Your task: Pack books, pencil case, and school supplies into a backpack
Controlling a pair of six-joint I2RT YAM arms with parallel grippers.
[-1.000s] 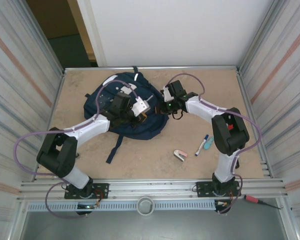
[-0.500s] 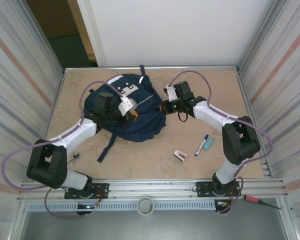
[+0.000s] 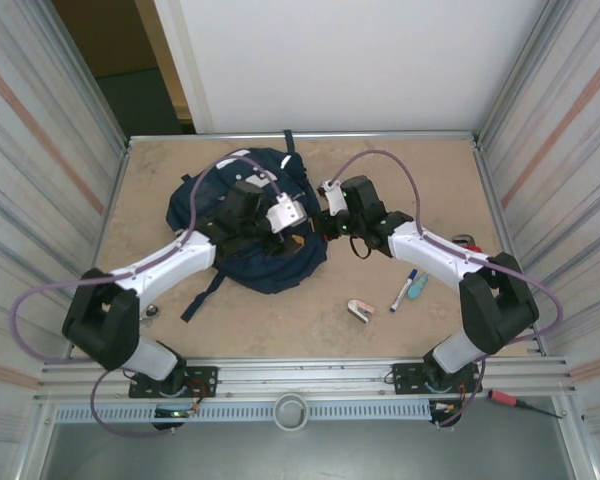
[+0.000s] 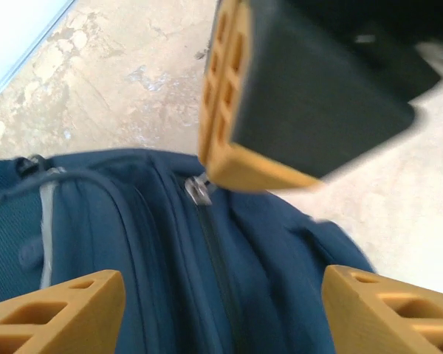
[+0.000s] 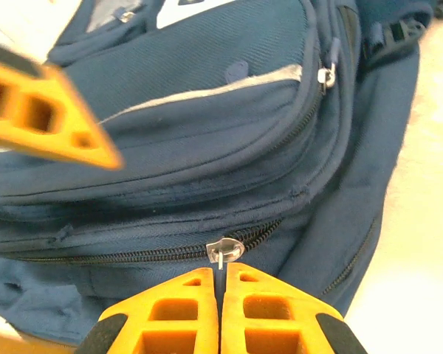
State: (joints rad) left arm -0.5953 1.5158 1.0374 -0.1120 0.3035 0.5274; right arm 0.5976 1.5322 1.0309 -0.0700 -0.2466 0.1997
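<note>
right gripper (image 5: 220,276): I read its jaws as pressed together, pinching the silver zipper pull (image 5: 225,250).
left gripper (image 4: 221,295): jaws wide apart, gripping nothing, poised just over the zipper.
backpack (image 5: 229,88): lying on the table (image 3: 430,170), left of centre, under both grippers.
school supplies: marker pen (image 3: 404,289) just beside teal item (image 3: 417,287), pink-and-white item (image 3: 361,310) nearby, right of the backpack.

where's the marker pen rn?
Top external view: the marker pen lies on the right half of the table, beside the teal item and right of the pink-and-white item, outside the backpack.
</note>
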